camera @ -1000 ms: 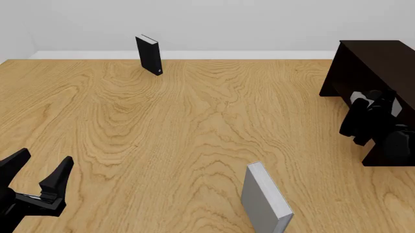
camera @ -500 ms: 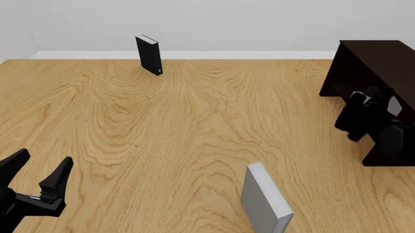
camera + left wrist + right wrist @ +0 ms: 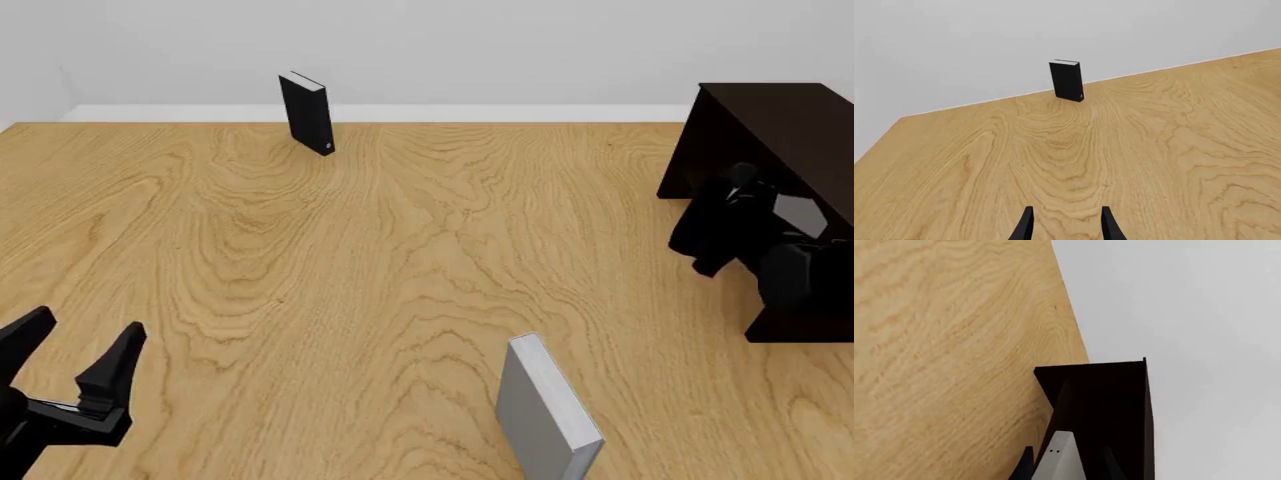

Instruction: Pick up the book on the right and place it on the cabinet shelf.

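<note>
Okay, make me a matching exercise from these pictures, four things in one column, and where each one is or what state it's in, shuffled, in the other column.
Things:
1. black book
2. grey book near the front edge
3. left end effector
4. right end effector

Places or states:
A. at the dark cabinet, open, having let go of a light-grey book
B. standing upright at the far side of the table, near the wall
C. open, holding nothing
D. standing on the table, near side, right of centre

Pairs: 1-B, 2-D, 3-C, 4-A
</note>
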Controlling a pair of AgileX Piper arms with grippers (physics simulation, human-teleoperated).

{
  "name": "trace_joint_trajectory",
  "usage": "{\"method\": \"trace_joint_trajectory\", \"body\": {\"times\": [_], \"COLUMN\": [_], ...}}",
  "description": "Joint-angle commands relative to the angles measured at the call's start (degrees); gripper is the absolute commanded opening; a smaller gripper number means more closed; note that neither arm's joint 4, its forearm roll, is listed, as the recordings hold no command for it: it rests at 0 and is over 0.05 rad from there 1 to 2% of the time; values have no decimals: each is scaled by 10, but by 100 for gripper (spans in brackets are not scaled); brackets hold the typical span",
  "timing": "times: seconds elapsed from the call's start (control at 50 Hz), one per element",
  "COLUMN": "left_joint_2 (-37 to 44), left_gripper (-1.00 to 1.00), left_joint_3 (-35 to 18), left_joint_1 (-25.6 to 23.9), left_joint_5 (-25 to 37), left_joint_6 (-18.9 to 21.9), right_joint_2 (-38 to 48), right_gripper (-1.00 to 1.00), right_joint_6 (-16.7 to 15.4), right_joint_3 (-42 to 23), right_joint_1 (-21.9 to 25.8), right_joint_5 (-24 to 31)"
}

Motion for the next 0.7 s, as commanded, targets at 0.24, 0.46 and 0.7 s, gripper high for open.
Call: {"method": "trace_joint_trajectory", "body": {"times": [0.24,0.46,0.7], "left_joint_2": [-15,-23,-23], "left_gripper": [100,100,100], "left_joint_3": [0,0,0], "left_joint_1": [1,1,1], "left_joint_5": [9,16,17], "left_joint_6": [2,3,3], "right_joint_2": [-53,-72,-107], "right_gripper": [100,100,100], "right_joint_6": [13,28,45], "right_joint_3": [59,92,121], "right_joint_1": [37,47,56], "right_joint_5": [-33,-48,-55]}}
